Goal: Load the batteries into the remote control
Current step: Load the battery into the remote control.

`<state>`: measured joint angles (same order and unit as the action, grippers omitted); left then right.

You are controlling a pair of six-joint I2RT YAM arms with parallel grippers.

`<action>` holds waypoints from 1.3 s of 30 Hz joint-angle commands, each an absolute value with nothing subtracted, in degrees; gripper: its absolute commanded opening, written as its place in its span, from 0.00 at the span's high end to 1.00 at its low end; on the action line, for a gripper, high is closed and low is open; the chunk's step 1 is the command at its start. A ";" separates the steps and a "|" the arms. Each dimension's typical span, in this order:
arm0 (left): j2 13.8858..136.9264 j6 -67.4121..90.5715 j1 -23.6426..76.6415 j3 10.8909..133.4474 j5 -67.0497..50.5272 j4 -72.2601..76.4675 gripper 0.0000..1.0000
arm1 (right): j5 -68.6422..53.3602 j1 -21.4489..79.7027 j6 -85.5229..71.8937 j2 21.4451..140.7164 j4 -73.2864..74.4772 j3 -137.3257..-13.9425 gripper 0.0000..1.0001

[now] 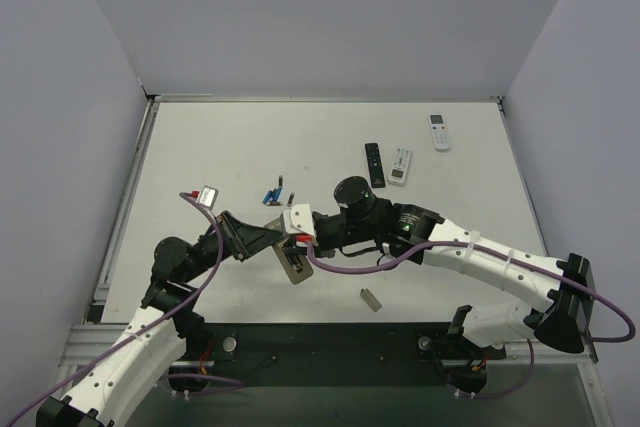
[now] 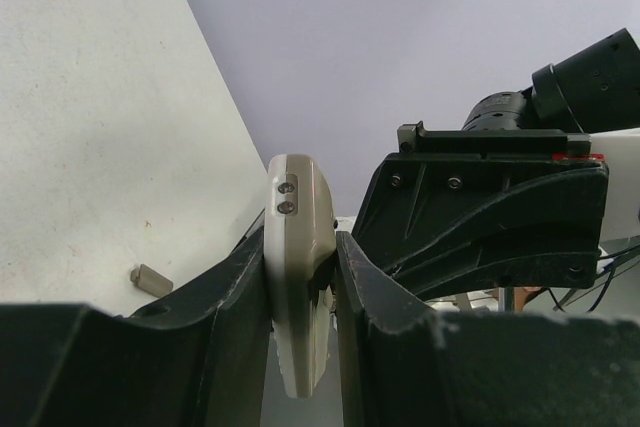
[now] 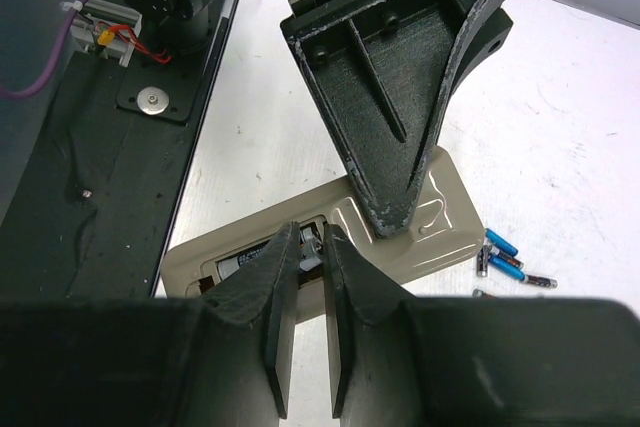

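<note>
The remote control point(image 1: 297, 265) lies grey-tan back up, its battery recess open. My left gripper point(image 1: 268, 237) is shut on it; in the left wrist view the remote point(image 2: 295, 197) stands edge-on between the gripper's point(image 2: 300, 243) fingers. In the right wrist view the remote point(image 3: 450, 217) shows one dark battery point(image 3: 238, 263) lying in the recess. My right gripper point(image 3: 311, 239) is over the recess, its fingers closed on nothing at the recess mouth. Several loose blue and dark batteries point(image 3: 505, 257) lie on the table beside the remote; they also show in the top view point(image 1: 275, 194).
A small tan battery cover point(image 1: 371, 299) lies loose near the front edge and also shows in the left wrist view point(image 2: 150, 277). A slim black remote point(image 1: 373, 163) and two white remotes point(image 1: 400, 166) point(image 1: 439, 131) lie at the back right. The small silver box point(image 1: 207, 194) at the left is the camera on my left arm.
</note>
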<state>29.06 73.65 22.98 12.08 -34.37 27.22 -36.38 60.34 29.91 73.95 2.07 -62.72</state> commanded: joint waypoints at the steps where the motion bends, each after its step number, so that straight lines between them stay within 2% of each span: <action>1: 27.60 78.92 22.59 13.45 -31.29 40.77 1.00 | -38.59 60.03 29.62 74.00 7.12 -60.03 0.91; 5: 27.60 79.89 22.41 13.62 -30.94 42.97 1.00 | -37.88 60.03 29.18 73.83 7.12 -58.63 0.95; 10: 27.33 80.07 22.24 14.06 -30.76 44.91 1.00 | -34.46 59.15 28.04 73.13 6.86 -56.34 0.95; 21: 25.93 80.07 22.06 14.59 -30.50 45.97 1.00 | -30.67 58.27 28.21 72.33 7.38 -53.52 0.88; 28: 26.37 79.98 22.06 15.20 -30.76 46.76 1.00 | -28.30 60.29 30.14 75.58 11.77 -56.16 0.87; 33: 26.37 79.63 21.97 15.47 -30.94 46.85 1.00 | -26.46 61.00 30.06 76.81 12.57 -56.43 0.97; 39: 26.72 79.28 21.62 16.26 -31.73 47.20 1.00 | -24.78 61.17 30.23 77.78 12.74 -55.46 0.99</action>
